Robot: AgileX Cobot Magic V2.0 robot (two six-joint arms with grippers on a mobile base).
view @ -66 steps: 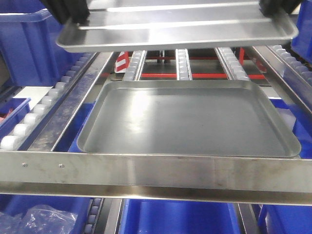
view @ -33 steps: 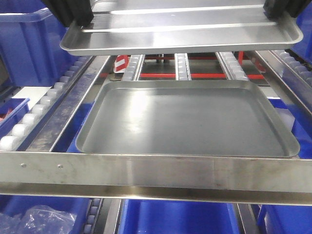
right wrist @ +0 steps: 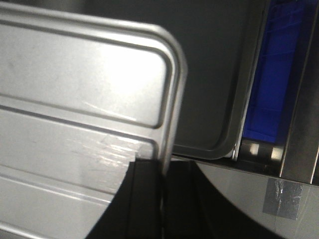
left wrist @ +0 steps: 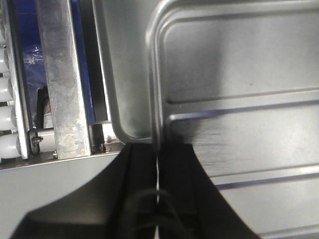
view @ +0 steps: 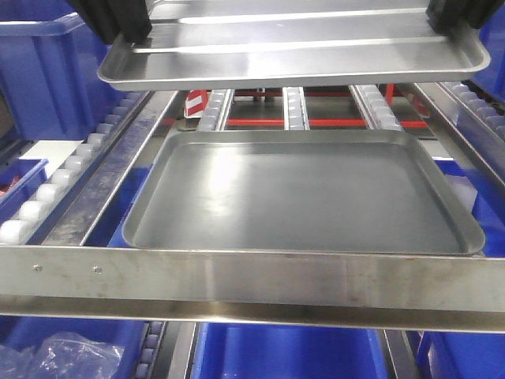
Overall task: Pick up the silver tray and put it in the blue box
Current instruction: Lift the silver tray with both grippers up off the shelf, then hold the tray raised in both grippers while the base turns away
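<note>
While our left gripper (view: pixel 118 20) and right gripper (view: pixel 458 12) each pinch an end rim, the silver tray (view: pixel 300 55) hangs above the grey tray (view: pixel 300 197); uneven arm motion could twist it loose.

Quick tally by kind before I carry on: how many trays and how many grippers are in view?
Trays: 2, the silver tray, held aloft, and the grey tray below it.
Grippers: 2, the left gripper and right gripper, both clamping the silver tray.
Total: 4.
</note>
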